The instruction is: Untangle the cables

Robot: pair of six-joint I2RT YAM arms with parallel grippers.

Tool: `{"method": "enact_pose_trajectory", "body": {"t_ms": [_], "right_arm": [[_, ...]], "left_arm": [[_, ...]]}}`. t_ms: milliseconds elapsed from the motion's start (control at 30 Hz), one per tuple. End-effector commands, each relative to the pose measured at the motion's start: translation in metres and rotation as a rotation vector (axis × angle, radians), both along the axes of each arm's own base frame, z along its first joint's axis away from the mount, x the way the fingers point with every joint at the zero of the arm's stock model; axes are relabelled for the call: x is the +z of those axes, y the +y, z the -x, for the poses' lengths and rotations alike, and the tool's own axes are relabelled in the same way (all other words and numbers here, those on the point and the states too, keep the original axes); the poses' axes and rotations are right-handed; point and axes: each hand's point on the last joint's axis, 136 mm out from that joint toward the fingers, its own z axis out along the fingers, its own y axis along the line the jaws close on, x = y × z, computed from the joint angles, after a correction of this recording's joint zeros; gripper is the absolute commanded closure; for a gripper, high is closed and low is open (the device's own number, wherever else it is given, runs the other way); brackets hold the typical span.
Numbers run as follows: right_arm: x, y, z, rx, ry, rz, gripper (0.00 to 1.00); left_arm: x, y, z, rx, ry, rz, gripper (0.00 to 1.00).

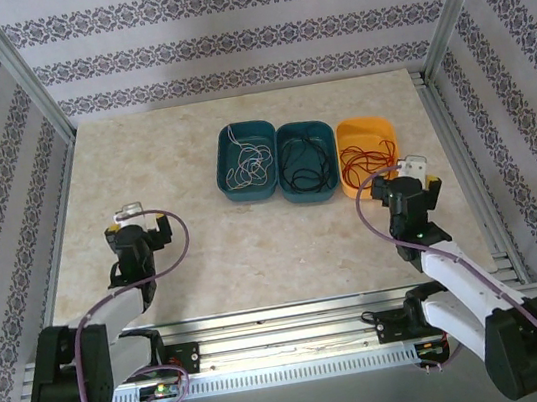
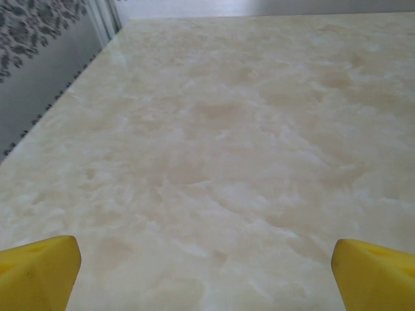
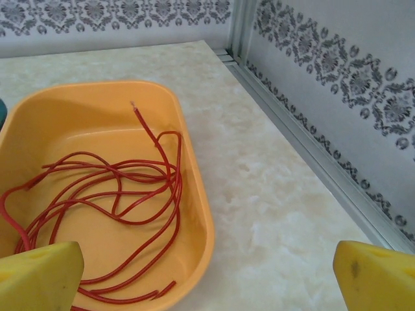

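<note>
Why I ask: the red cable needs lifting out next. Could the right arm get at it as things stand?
Probably yes. The right gripper hangs open just beside the orange tray, and the red cable lies loose inside it with nothing over it.

Trays: 3 in one row. 2 teal, the left teal tray (image 1: 248, 198) and the middle teal tray (image 1: 309, 198); 1 orange tray (image 1: 363, 123) (image 3: 78, 110).
Cable colours: 3, one per tray. White cable (image 1: 246, 164), black cable (image 1: 305, 163), red cable (image 1: 363, 158) (image 3: 130, 181).
Strands per bundle: cannot tell, the loops overlap.
Arms: 2, the left arm (image 1: 113, 310) and the right arm (image 1: 451, 275).
Grippers: 2, the left gripper (image 1: 129, 214) (image 2: 207, 275) and the right gripper (image 1: 413, 167) (image 3: 207, 275).
Fingertips: 2 yellow per gripper (image 2: 39, 272) (image 3: 376, 275), 4 total.
Purple arm cables: 2, one per arm (image 1: 181, 236) (image 1: 357, 206).
Table: 1 (image 1: 256, 253).
</note>
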Motion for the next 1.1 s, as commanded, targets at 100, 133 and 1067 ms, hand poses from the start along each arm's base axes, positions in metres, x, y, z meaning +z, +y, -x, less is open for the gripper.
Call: {"method": "enact_pose_trajectory", "body": {"t_ms": [100,133,1067], "right_arm": [[0.006,0.013,-0.015,0.124,-0.132,0.03,0.02],[0.003,0.014,-0.017,0.131,-0.126,0.028,0.02],[-0.045,0.012,-0.076,0.175,-0.06,-0.039,0.02]], "left_arm": [[0.024,-0.026,-0.024,-0.185,-0.149,0.001,0.01],[0.024,-0.029,-0.026,-0.208,-0.156,-0.003,0.01],[-0.015,-0.034,-0.07,-0.256,-0.048,0.082,0.01]]}}
